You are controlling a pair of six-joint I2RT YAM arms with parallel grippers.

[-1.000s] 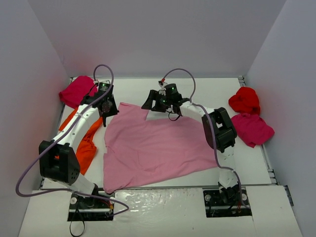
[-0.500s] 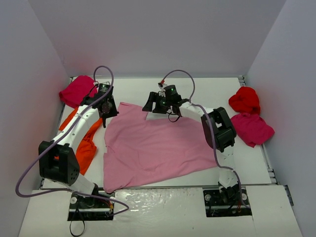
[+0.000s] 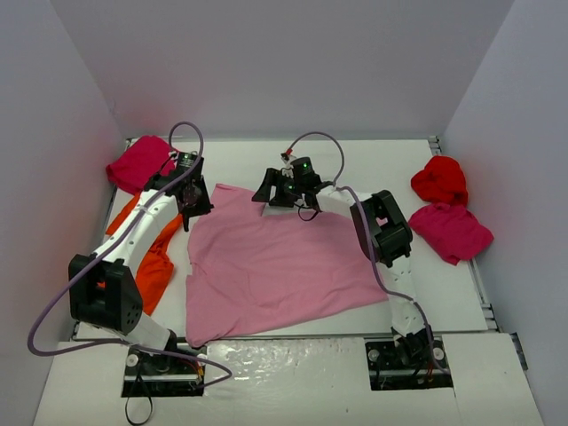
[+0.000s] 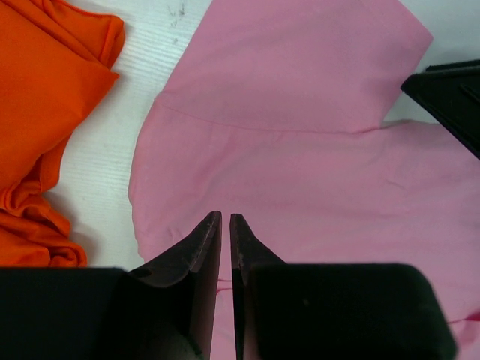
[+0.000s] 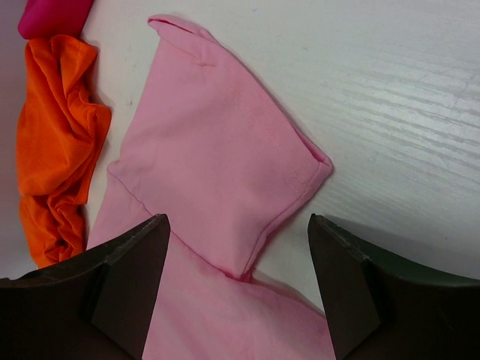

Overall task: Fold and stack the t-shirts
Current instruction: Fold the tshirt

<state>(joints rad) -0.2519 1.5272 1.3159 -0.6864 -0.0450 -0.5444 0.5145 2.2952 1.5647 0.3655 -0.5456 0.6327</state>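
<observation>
One overhead view, two close wrist views.
Top external looks down from behind the arm bases over the whole table (image 3: pixel 382 164); both wrist cameras point down, close to the cloth, sharing the pink t-shirt (image 4: pixel 300 150) sleeve and the orange t-shirt (image 4: pixel 52 90) beside it.

White arms (image 3: pixel 142 222) with black joints — lilac cables (image 3: pixel 187 122) looping, tapered black jaws.
</observation>
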